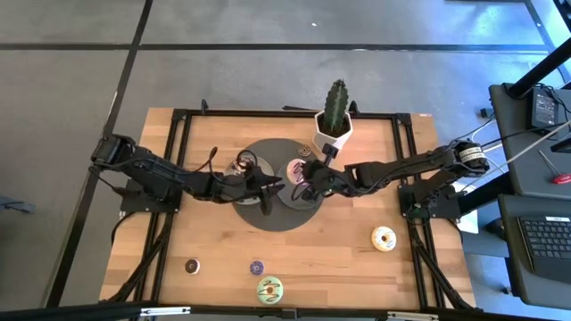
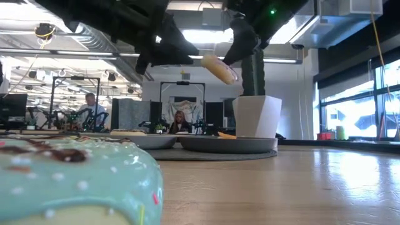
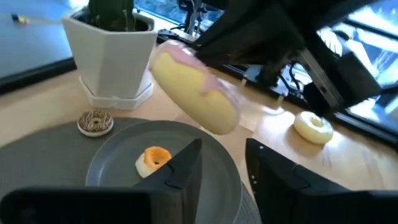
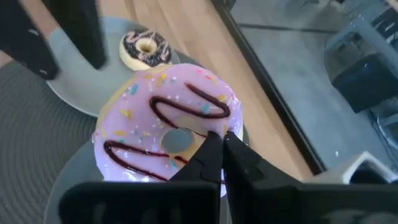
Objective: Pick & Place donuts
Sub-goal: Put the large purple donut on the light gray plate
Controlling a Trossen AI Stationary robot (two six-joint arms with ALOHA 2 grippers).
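Pink donut (image 4: 166,134) pinched in right gripper (image 4: 219,155) above grey plate (image 3: 118,155); low and left wrist views show it airborne. Left gripper (image 3: 224,163) jaws open, empty.

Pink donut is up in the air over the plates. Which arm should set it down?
Left, after taking it from the right gripper. The right gripper is shut on the pink donut, held above the right plate. The left gripper is open and empty over the left plate.

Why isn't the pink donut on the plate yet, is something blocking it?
Nothing visible blocks it. The right gripper is shut on the pink donut and holds it in the air above the right-hand grey plate. The left gripper, open, sits close beside it over the plates, not underneath.
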